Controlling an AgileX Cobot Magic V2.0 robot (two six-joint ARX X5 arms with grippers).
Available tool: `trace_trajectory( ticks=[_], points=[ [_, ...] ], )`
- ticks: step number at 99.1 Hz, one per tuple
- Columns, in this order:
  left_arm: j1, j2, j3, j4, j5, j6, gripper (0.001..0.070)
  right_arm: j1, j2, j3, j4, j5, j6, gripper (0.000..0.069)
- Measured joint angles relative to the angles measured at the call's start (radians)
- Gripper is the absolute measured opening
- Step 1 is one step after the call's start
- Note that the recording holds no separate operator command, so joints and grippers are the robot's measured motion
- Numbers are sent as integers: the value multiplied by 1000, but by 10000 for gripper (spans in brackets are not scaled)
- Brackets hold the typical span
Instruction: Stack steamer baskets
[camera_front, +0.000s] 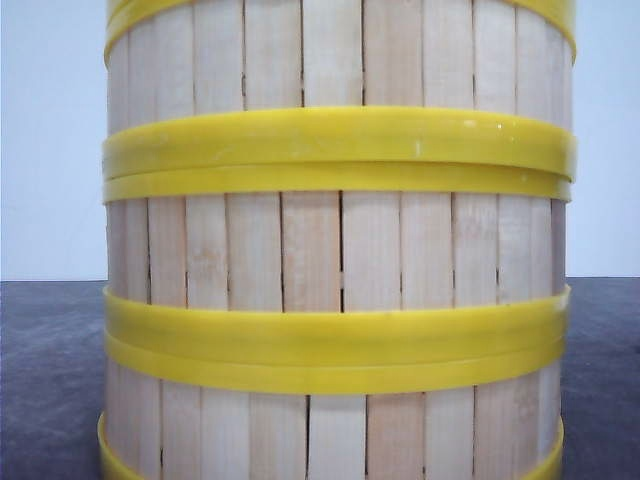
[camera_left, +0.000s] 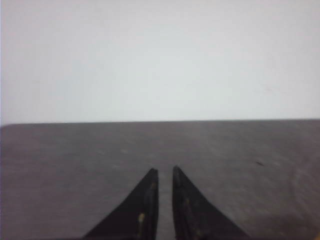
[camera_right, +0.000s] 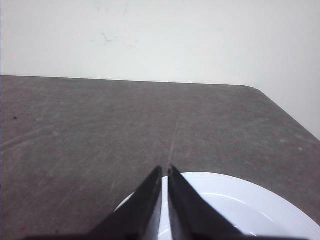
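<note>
Right, on my front feed the steamer baskets (camera_front: 338, 250) fill nearly the whole picture: three of them, one on top of another in a straight column, pale vertical slats with thick yellow rims meeting at two seams. The stack stands on the dark table (camera_front: 40, 380), which shows only at 8 and 4 o'clock of it, with a pale wall (camera_front: 50, 140) behind.

My left claw (camera_left: 165, 172) has its two black fingers (camera_left: 142, 210) drawn almost together, only a thin slit between the tips, and nothing is caught in it. It hangs over bare dark tabletop and I cannot tell whether the tips touch it.

My right claw (camera_right: 164, 171) is likewise nearly pressed together, a hairline gap, gripping nothing. Its tips sit above the edge of a white plate (camera_right: 240, 210), most of which shows towards 4 o'clock of the fingers; I cannot tell if they touch it
</note>
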Motion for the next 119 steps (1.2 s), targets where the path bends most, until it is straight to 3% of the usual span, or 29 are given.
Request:
trace_trajectory(
  ticks=[14, 24, 44, 53, 66, 79, 119],
  points=[
    [216, -97, -193, 166, 243, -51, 26, 0, 0, 0, 0, 0, 0, 17],
    [305, -95, -298, 239, 324, -98, 26, 0, 0, 0, 0, 0, 0, 17],
    [328, -97, -455, 239, 342, -146, 26, 0, 0, 0, 12, 0, 0, 17],
    [334, -94, -454, 210, 332, -151, 26, 0, 0, 0, 14, 0, 0, 17],
    [357, -97, -454, 209, 268, -98, 26, 0, 0, 0, 14, 0, 0, 17],
    [368, -97, -454, 209, 263, -38, 26, 0, 0, 0, 14, 0, 0, 17],
    [369, -97, -454, 209, 262, -13, 26, 0, 0, 0, 14, 0, 0, 17]
  ],
)
